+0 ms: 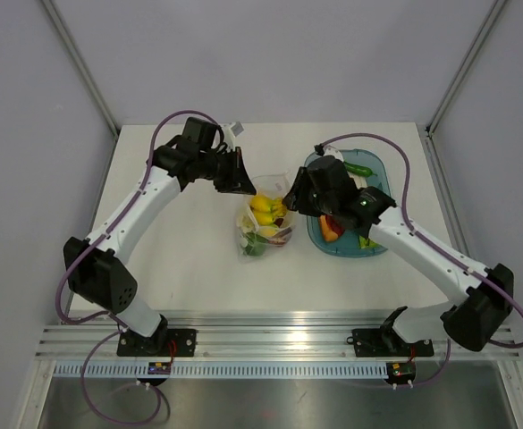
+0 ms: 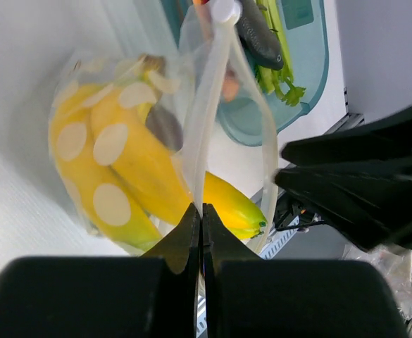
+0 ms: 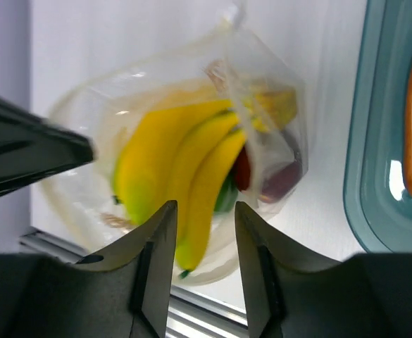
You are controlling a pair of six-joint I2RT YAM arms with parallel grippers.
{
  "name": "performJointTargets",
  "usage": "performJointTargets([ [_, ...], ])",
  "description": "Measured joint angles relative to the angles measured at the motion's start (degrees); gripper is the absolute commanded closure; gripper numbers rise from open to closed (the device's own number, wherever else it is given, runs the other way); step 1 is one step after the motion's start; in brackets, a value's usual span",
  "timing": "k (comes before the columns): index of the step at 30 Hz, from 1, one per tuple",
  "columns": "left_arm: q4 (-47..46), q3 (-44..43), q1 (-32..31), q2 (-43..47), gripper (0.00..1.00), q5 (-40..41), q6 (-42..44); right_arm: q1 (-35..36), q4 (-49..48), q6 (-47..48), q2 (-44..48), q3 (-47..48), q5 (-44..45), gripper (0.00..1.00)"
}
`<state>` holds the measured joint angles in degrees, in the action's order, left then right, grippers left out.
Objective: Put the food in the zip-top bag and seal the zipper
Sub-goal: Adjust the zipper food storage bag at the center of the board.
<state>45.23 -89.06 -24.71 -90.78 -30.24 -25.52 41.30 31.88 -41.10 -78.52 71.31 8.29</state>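
Observation:
The zip-top bag (image 1: 265, 228) lies mid-table, mouth toward the back, holding the yellow banana bunch (image 1: 266, 207), green pieces and a dark red piece. My left gripper (image 1: 250, 189) is shut on the zipper strip at the bag's mouth; the left wrist view shows the jaws (image 2: 200, 208) pinching the clear strip (image 2: 213, 91) beside the bananas (image 2: 132, 165). My right gripper (image 1: 291, 204) hovers open and empty over the bag's right side; in its wrist view the gripper (image 3: 205, 205) frames the banana bunch (image 3: 184, 169) inside the bag (image 3: 276, 84).
The teal oval tray (image 1: 380, 164) stands right of the bag and holds an orange piece (image 1: 330, 229), a green vegetable (image 1: 358, 168) and other green pieces. Its rim shows in the right wrist view (image 3: 375, 141). A metal rail runs along the near table edge (image 1: 279, 341).

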Motion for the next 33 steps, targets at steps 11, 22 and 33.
performJointTargets([
  [11,-0.28,-0.2,-0.09,0.31,1.0,-0.42,-0.72,4.17,3.69,1.01,6.49,3.82,0.04,0.51],
  [22,-0.33,-0.15,-0.09,0.31,1.0,-1.07,-0.66,7.48,6.82,6.67,-5.33,6.34,-0.79,0.51],
  [33,-1.97,1.53,0.07,0.76,1.0,-1.31,-0.72,7.5,2.45,9.03,-13.09,9.18,-5.84,1.0],
])
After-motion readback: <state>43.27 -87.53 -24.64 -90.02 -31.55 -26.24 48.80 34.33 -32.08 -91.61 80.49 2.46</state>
